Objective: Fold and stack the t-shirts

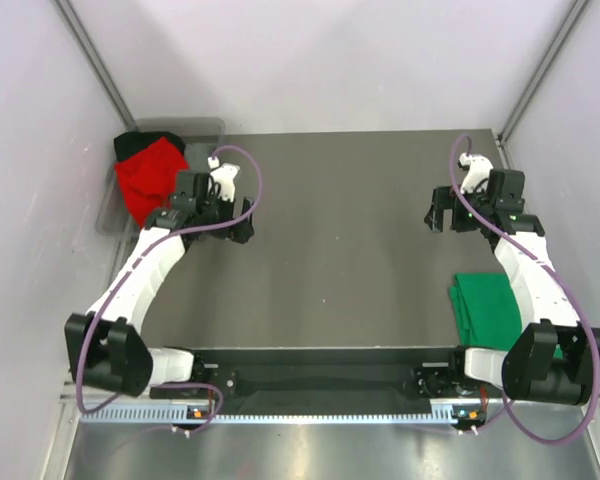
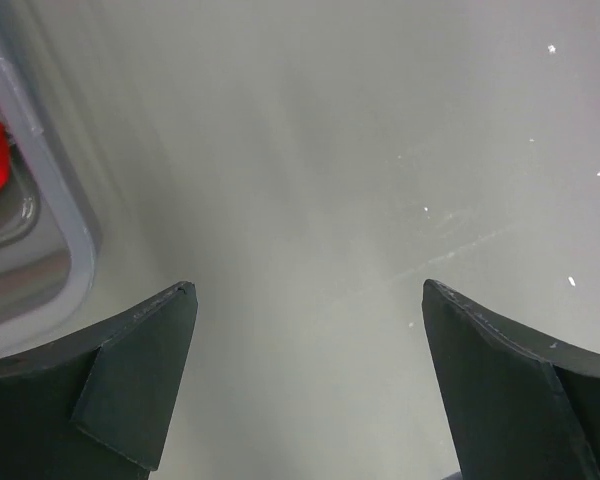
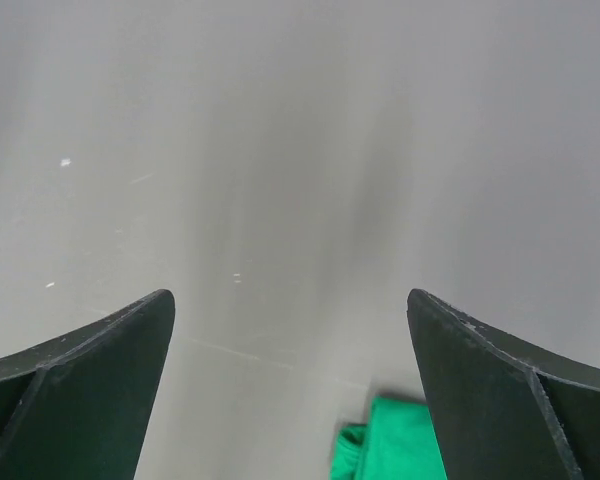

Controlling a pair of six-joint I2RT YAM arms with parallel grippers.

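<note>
You are holding the left gripper (image 1: 238,222) and the right gripper (image 1: 443,217) wide open and empty. The green t-shirt (image 1: 485,310) is lying folded at lower right. The red t-shirt (image 1: 150,180) in the upper-left bin (image 1: 106,214) is likely needing pickup next.

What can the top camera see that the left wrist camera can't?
Only the top camera shows the green t-shirt, folded at the near right of the table, and the right gripper. Only the left wrist camera shows the left gripper up close, wide open. Both show the red t-shirt in the grey bin.
</note>
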